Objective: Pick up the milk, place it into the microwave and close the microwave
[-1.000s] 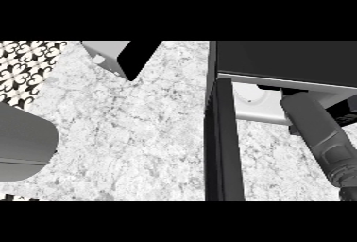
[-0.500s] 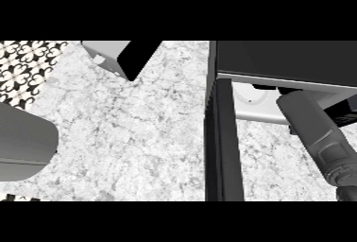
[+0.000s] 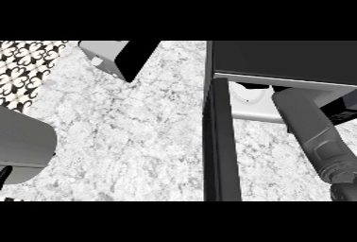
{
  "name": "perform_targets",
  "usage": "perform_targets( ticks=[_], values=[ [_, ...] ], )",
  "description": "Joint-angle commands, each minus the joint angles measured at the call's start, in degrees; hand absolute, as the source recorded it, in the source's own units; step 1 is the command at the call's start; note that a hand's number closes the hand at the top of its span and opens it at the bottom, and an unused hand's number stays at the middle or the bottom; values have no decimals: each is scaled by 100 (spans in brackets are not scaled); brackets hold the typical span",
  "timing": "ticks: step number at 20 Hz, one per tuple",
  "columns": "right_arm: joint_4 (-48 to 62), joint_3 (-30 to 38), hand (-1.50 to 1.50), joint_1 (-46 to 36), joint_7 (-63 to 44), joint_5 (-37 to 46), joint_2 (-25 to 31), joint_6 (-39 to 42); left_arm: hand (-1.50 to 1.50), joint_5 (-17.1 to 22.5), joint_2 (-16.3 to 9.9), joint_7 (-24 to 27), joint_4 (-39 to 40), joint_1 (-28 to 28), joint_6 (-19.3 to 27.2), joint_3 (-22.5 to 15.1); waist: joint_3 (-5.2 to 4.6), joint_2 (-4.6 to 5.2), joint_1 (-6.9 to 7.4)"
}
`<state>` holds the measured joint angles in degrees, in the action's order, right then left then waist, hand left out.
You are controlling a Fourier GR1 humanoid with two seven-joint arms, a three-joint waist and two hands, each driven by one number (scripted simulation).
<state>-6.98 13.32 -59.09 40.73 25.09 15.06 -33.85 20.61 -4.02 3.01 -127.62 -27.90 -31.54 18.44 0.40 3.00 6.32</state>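
The microwave (image 3: 279, 59) stands at the upper right with its door (image 3: 222, 142) swung open, seen edge-on as a dark upright slab. In the opening I see the white floor and a round turntable (image 3: 250, 98). My right forearm (image 3: 310, 130) reaches up from the lower right edge into that opening, and the microwave's top hides its hand. The milk shows nowhere in this view. A big grey object lies at the left edge, and the black tip of my left hand just shows at the lower left edge.
A grey and black box-shaped appliance (image 3: 117, 57) sits at the top centre-left on the speckled marble counter (image 3: 132, 142). A black-and-white patterned surface (image 3: 24, 61) fills the upper left corner.
My right forearm has slid a little to the left in the microwave opening. The door has stayed put, and the left hand has just come into view at the lower left edge.
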Motion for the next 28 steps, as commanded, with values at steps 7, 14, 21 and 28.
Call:
perform_targets(
  ticks=[7, 14, 21, 28],
  values=[
    [-76, 643, -150, 274, 806, -739, -172, 1584, -150, -191, 60, 111, 148, 128, -368, -449, -20, -146, -247],
    [-41, 951, -150, 768, 1125, -1121, -179, 2458, 150, -381, 223, -339, -127, 294, -203, -992, -23, -192, -389],
    [-110, 970, -150, 1366, 1458, -1329, -474, 3610, 150, -979, 400, -872, -162, 737, 498, -2128, -29, -264, -595],
    [-710, 808, -150, 2222, 1621, -1463, -506, 4178, 150, -1161, 402, -1059, 53, 820, 788, -2677, -46, -357, -786]
  ],
)
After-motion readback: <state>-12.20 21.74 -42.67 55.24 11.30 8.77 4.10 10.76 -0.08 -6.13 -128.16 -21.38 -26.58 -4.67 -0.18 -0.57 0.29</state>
